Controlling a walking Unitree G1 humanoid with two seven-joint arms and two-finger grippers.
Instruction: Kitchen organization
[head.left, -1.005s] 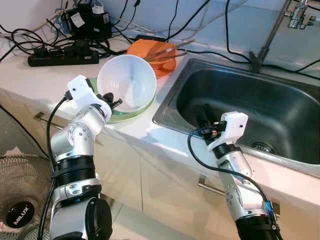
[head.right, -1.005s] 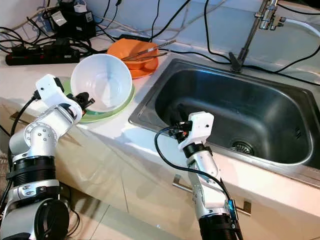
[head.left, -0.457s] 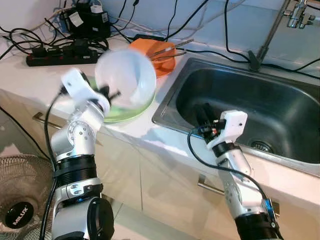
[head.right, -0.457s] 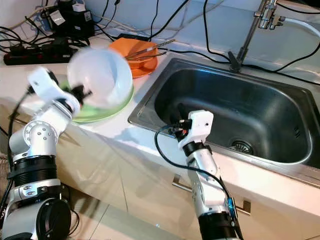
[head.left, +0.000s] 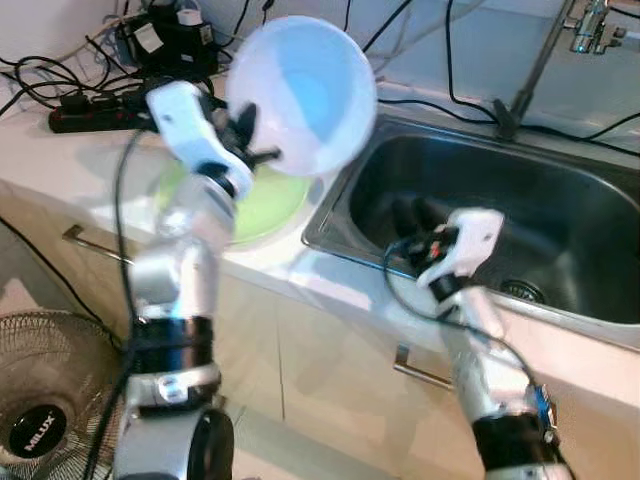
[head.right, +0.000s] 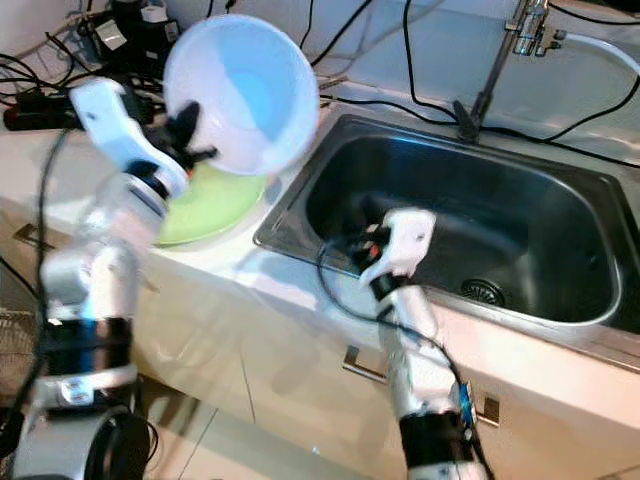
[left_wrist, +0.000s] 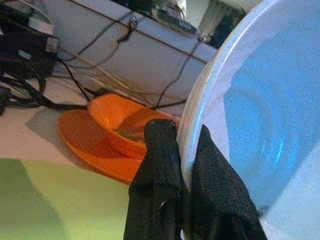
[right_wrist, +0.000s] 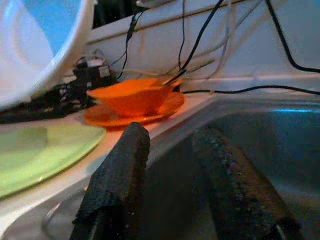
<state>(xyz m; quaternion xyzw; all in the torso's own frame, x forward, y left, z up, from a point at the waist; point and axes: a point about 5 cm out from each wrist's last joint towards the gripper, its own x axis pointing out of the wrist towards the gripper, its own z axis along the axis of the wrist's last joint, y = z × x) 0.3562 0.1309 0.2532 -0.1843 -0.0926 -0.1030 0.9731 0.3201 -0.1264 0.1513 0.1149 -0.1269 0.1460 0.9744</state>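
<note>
- White kitchen counter (head.left: 90, 150) runs along the wall in the head views, with a stainless sink (head.left: 560, 200) set into it and a tap (head.left: 590, 20) at its back. A power strip (head.left: 90, 105) and a tangle of black cables lie by the wall; a floor fan (head.left: 40, 400) stands low at the robot's left.
- Left gripper (head.left: 250, 140) holds a white bowl (head.left: 305, 90) in the air, tilted on its side above the counter's edge beside the sink, fingers clamped on its rim. A green plate (head.left: 265, 205) lies on the counter below it.
- Right gripper (head.left: 412, 215) hangs over the sink's near edge, its two fingers apart and holding nothing.
- Left wrist view: both black fingers (left_wrist: 162, 170) pinch the white bowl's rim (left_wrist: 200, 115), one on each side. Behind them an orange bowl (left_wrist: 125, 125) sits on an orange plate (left_wrist: 85, 145), with the green plate's edge nearer.
- Right wrist view: the two fingers (right_wrist: 125, 170) stand spread over the sink basin. Beyond are the green plate, the orange bowl on its plate with metal utensils (right_wrist: 192, 70) in it, and the white bowl overhead.
</note>
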